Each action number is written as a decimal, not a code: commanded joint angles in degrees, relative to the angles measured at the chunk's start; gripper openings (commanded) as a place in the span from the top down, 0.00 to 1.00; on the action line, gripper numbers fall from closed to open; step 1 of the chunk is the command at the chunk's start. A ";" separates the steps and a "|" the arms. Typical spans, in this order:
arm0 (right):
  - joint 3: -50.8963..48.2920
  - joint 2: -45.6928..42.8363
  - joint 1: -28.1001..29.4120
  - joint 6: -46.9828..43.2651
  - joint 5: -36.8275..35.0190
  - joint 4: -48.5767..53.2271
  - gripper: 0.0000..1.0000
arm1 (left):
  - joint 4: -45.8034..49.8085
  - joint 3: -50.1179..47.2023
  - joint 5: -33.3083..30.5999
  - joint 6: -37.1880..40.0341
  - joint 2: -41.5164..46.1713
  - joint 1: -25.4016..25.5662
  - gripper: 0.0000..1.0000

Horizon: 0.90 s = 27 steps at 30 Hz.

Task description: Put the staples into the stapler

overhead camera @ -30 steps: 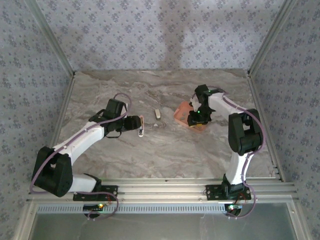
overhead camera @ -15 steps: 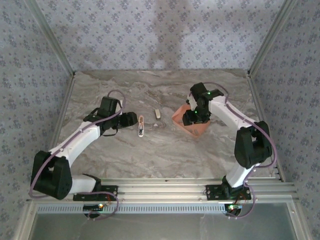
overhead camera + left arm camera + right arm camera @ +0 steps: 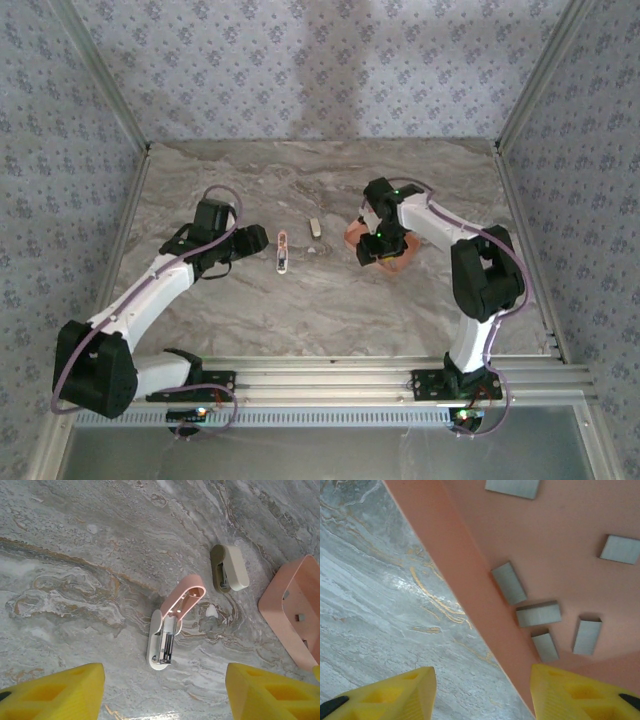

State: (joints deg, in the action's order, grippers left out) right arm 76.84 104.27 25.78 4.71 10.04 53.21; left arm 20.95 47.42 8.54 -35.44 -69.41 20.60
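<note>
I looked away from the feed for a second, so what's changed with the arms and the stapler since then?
The left gripper drew back leftward from the stapler, open and empty. The right gripper shifted left across the tray to its left rim, open, with no staples picked up. The stapler and the small beige piece stayed put.

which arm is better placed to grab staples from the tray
Right. Its open hand hangs over the tray rim, with the staples just ahead of it. The left hand hovers open near the stapler, away from the tray.
</note>
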 commanded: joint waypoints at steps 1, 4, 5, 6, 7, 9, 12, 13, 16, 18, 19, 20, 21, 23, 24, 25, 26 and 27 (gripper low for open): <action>-0.88 1.76 0.99 0.86 1.48 -1.40 0.50 | 1.55 1.23 -0.79 0.38 1.01 -0.37 0.35; -1.50 2.56 1.88 1.26 1.10 -2.05 0.53 | 1.86 0.70 -0.56 0.31 1.76 -0.27 0.34; -1.80 2.76 2.18 1.40 0.83 -2.23 0.55 | 1.90 0.51 -0.65 0.33 2.13 -0.33 0.35; -1.82 2.91 2.32 1.52 0.52 -2.09 0.55 | 1.88 0.33 -0.72 0.20 2.57 -0.31 0.34; -2.05 3.02 2.35 1.66 0.41 -2.20 0.56 | 1.88 0.09 -0.90 0.25 2.97 -0.38 0.34; -2.67 2.96 2.45 2.32 0.42 -2.79 0.58 | 2.02 -0.11 -1.14 0.20 3.40 -0.38 0.34; -3.01 3.13 2.36 4.10 0.32 -2.57 0.60 | 1.75 -0.72 -0.93 -0.22 3.58 -0.30 0.34; -2.90 3.13 2.35 4.91 0.02 -2.41 0.61 | 1.64 -0.96 -0.72 -0.18 3.62 -0.31 0.34; -3.19 2.74 2.38 7.75 -0.06 -3.14 0.64 | 1.39 -1.43 -0.80 -0.23 3.79 -0.34 0.34; -3.62 2.52 2.41 9.95 0.06 -4.30 0.67 | 0.92 -1.73 -0.89 -0.11 4.14 -0.32 0.34; -3.87 2.52 2.46 11.11 0.06 -4.77 0.68 | 0.65 -1.87 -0.90 -0.15 4.35 -0.38 0.34; -3.94 2.39 2.66 12.28 -0.06 -5.00 0.69 | 0.51 -1.89 -0.78 0.06 4.28 -0.37 0.34; -4.12 2.26 2.94 13.26 -0.51 -5.25 0.70 | 0.37 -1.81 -0.68 0.26 4.28 -0.39 0.34; -4.74 1.51 3.46 15.77 -1.40 -5.97 0.72 | 0.39 -1.50 -0.06 1.03 3.87 -0.39 0.34; -5.13 1.05 3.62 16.98 -1.59 -6.54 0.73 | 0.25 -1.31 0.20 1.45 3.71 -0.39 0.34; -5.73 0.57 3.72 18.28 -1.65 -7.51 0.74 | 0.11 -1.12 0.39 1.90 3.51 -0.37 0.34; -6.19 0.20 3.89 19.51 -1.61 -8.41 0.75 | -0.14 -0.99 0.61 2.28 3.36 -0.47 0.34; -6.62 -0.17 4.08 20.71 -1.73 -9.20 0.75 | -0.29 -0.80 0.83 2.54 3.20 -0.56 0.34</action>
State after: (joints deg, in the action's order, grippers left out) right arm 71.72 106.00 29.08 19.70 9.19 46.02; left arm 21.80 45.69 8.32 -34.72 -66.74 20.60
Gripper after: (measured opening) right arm 0.253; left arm 0.660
